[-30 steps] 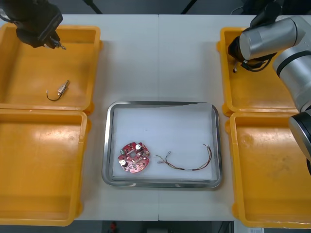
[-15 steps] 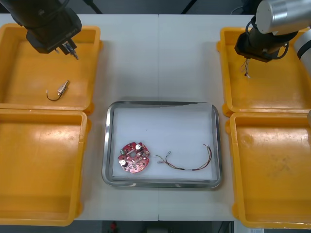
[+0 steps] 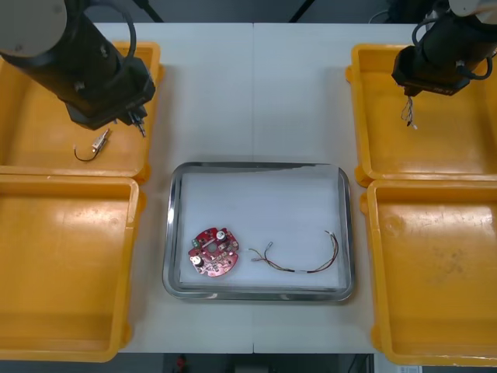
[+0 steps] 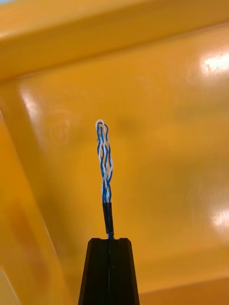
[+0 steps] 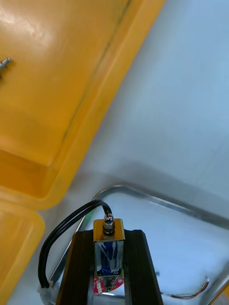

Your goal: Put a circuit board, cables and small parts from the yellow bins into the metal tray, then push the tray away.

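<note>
We note left gripper (image 5: pixel 109 233) clamped on metal solenoid with black wires (image 5: pixel 44 262) near metal tray (image 5: pixel 157 202); right gripper (image 4: pixel 109 243) pinching blue-white cable (image 4: pixel 104 162) over yellow bin (image 4: pixel 167 119).

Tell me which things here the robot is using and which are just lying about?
In the job: left gripper, over the far left bin, shut on a metal solenoid with black wires; right gripper, over the far right bin, shut on a blue-white cable; tray, holding a board and a red-yellow cable.
Lying about: spare solenoid in the far left bin; near left bin; near right bin; table.
</note>
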`<control>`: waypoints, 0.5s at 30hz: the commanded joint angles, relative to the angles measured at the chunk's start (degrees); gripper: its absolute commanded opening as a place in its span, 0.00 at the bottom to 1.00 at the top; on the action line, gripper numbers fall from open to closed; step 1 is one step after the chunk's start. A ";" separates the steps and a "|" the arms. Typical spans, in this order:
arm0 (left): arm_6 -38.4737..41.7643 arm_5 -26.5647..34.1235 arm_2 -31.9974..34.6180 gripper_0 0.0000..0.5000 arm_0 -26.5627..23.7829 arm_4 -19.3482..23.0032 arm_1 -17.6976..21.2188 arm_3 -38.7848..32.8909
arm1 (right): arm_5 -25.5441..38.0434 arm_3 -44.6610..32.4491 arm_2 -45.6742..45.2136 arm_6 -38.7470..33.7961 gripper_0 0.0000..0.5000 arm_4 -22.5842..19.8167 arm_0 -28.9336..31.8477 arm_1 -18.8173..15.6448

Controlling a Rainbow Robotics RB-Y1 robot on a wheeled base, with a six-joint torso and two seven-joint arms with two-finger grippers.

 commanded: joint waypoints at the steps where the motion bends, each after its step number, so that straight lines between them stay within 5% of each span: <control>1: 1.18 0.53 2.19 0.00 6.05 -3.74 0.02 -7.91 | 4.40 -4.49 -1.69 6.35 0.00 -1.36 -1.16 -3.50; 6: 2.05 1.41 2.19 0.00 10.36 -9.28 -4.38 -11.78 | 10.21 -7.56 -1.69 11.10 0.00 -2.06 -1.16 -4.29; 15: 3.28 8.61 2.02 0.00 10.62 -19.30 -16.33 -11.43 | 19.35 -13.98 -1.78 19.63 0.00 -4.52 -0.81 -6.23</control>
